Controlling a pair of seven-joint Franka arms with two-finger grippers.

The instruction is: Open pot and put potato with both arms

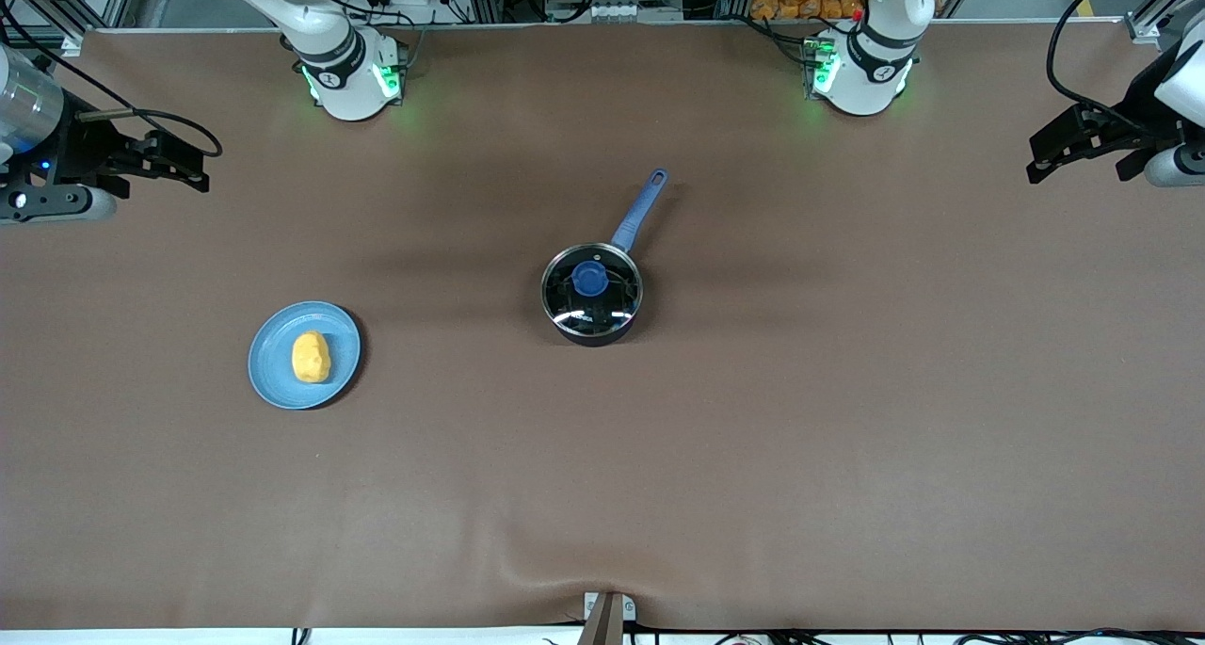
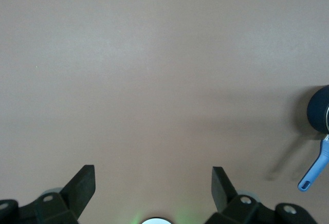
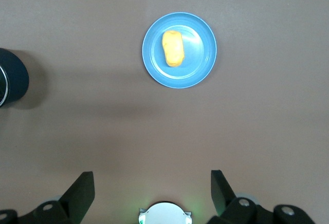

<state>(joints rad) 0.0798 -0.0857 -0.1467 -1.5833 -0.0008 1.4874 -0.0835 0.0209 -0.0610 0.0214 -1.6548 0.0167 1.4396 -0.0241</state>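
nothing started yet, by the look of it: both arms wait, pulled back high at the table's ends. left pincer (image 2: 153, 185) hangs over bare table (image 1: 847, 391) w/ fingers spread wide, holding nothing; right pincer (image 3: 152, 189) same, wide open & empty, over the table at its own end.

pot (image 1: 591, 297) sits mid-table, glass lid (image 1: 602, 317) on it w/ blue knob (image 1: 590, 278) in the middle, so it's closed. its blue handle (image 1: 639, 210) points up toward the arm bases, slightly to the left arm's end. potato (image 1: 311, 357) lies on the blue plate (image 1: 273, 381), well apart from the pot, toward the right arm's end & a bit nearer the front cam. right wrist view looks straight down on plate + potato; left wrist view only catches the pot's edge & handle tip.

step in hand, i'd say: first one, opening the pot. next move prob calls for the left arm to come in over the knob, drop w/ fingers either side of it, close & lift the lid clear. the right arm is placed for the potato: line the fingers across its short axis, since it's lumpy & could roll on the plate.
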